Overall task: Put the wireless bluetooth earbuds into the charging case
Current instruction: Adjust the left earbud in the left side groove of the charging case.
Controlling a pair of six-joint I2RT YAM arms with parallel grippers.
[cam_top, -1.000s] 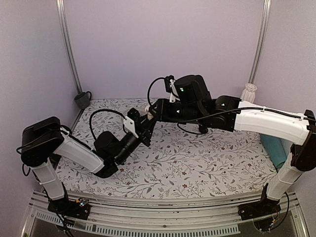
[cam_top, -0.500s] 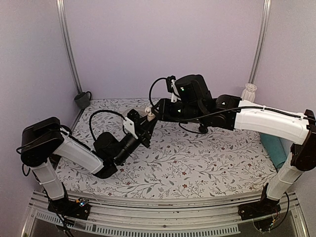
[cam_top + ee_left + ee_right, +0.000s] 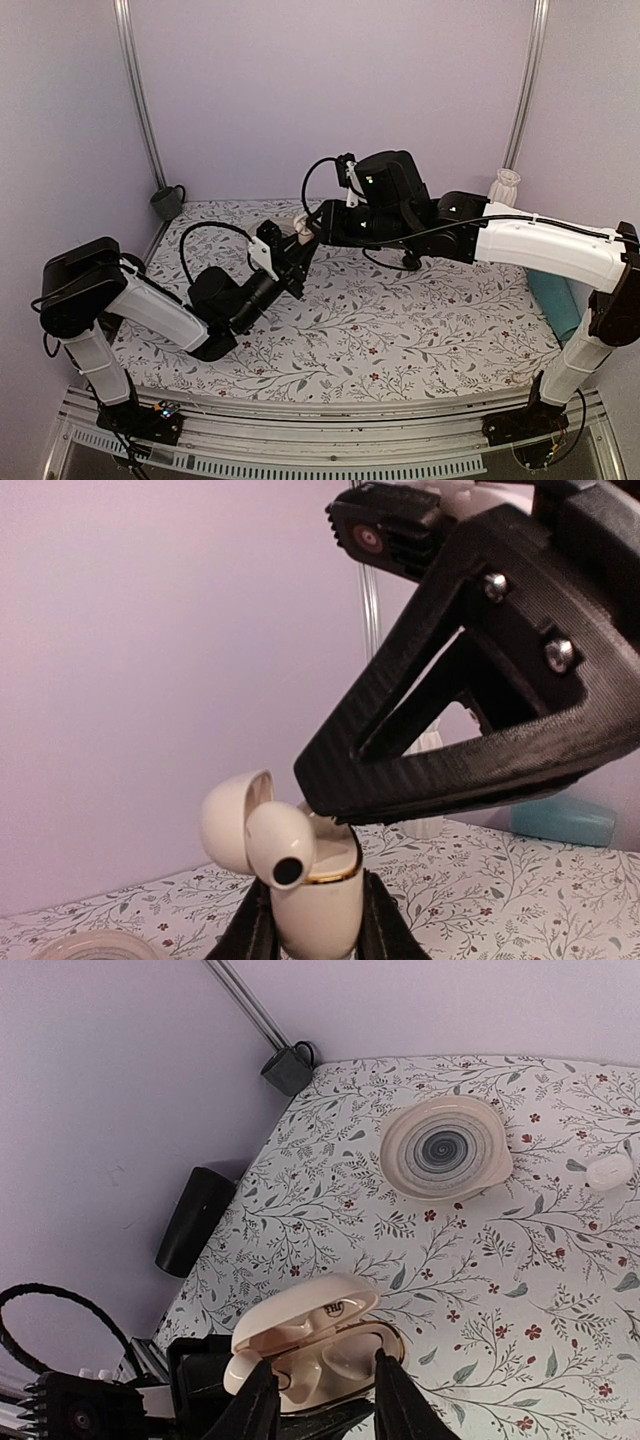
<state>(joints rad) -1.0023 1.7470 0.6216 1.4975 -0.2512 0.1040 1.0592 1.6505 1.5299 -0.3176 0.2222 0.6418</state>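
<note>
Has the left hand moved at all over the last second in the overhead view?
No, not visibly. The left hand, shut on the charging case, stays at the same spot relative to the grey cup in the back left corner.

Earbud (image 3: 609, 1171) on table (image 3: 520, 1290) near plate (image 3: 445, 1147)

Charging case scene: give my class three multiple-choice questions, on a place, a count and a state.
1. Where is the glossy white pebble-shaped charging case? A on the table; B clamped in the left gripper; C on the floor.
2. How many small white rounded earbuds lie on the flowered tablecloth in the right wrist view? A none; B one; C three.
3. The case's lid is: A open; B shut; C missing.
Key: 1B, black fingers pinch its base; 2B, one lies near the round cream spiral plate; 3A, its wells show.
</note>
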